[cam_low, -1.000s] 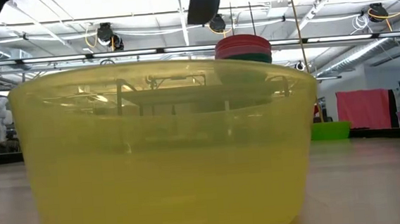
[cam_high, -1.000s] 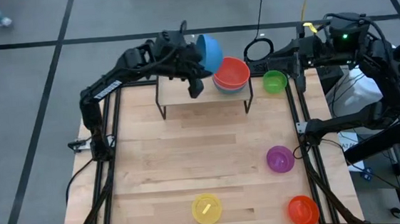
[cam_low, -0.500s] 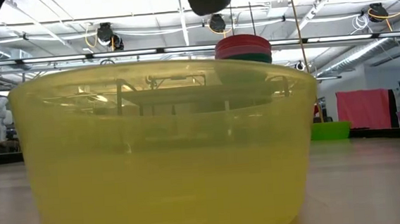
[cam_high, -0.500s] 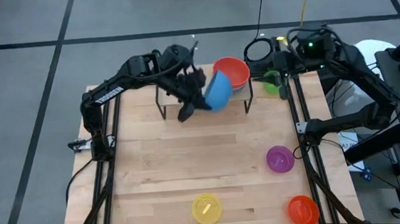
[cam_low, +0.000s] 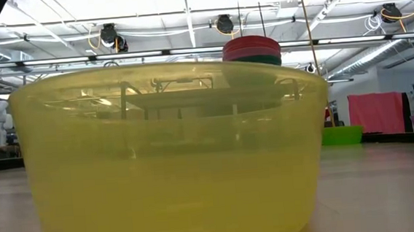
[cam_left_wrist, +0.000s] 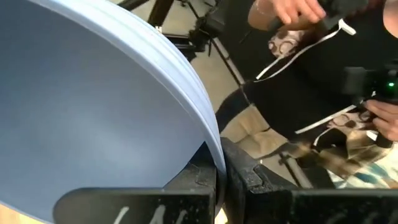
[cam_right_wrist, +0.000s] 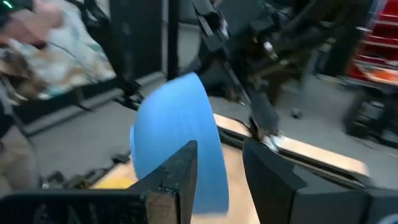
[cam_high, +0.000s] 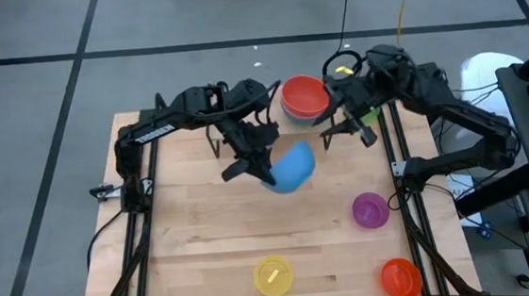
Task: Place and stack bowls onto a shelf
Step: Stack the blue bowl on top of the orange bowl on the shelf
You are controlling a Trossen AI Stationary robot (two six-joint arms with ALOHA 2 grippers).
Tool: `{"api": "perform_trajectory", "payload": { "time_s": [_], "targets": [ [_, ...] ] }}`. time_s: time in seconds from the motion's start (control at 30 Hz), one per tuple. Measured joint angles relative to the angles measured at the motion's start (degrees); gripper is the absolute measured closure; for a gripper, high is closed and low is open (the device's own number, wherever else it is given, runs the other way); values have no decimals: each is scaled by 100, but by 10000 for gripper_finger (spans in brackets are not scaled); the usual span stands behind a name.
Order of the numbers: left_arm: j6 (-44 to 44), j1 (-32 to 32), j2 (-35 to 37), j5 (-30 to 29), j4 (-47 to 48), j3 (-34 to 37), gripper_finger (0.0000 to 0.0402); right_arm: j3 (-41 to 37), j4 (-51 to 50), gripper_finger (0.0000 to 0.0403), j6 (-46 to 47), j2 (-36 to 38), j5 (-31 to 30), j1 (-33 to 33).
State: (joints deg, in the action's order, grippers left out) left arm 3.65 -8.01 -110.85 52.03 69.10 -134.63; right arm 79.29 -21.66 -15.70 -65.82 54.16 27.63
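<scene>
now left gripper (cam_high: 264, 170), clamped on blue bowl (cam_high: 291, 166), has swung it off shelf (cam_high: 245, 135) toward open right gripper (cam_high: 343, 132), probably a handover.

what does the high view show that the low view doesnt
Only the high view shows both arms: the left gripper shut on the blue bowl above the table's middle, the right gripper open near the shelf's right end, and the orange bowl at the near right corner.

Only the low view shows the room's ceiling lights and a pink cloth behind the table.

Both show the yellow bowl, the purple bowl and the red-topped bowl stack on the shelf.
</scene>
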Motion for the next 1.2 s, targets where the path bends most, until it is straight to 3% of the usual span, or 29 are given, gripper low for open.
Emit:
{"api": "perform_trajectory", "payload": {
  "time_s": [0.23, 0.5, 0.8, 1.0, 1.2],
  "targets": [
    [74, 139, -163, 706, 62, 7, 396, -444, 1104, 280, 591, -336, 441, -206],
    [99, 150, -246, 848, 57, 4, 396, -444, 1116, 280, 601, -696, 1291, -448],
    [56, 177, -277, 879, 92, 4, 396, -442, 1131, 280, 592, -1056, 1415, -674],
    [115, 107, -279, 962, 119, 7, 397, -442, 1359, 281, 754, -1329, 2201, -844],
    [295, 56, -279, 967, 181, 7, 397, -442, 1505, 296, 909, -1482, 2536, -999]
  ]
}}
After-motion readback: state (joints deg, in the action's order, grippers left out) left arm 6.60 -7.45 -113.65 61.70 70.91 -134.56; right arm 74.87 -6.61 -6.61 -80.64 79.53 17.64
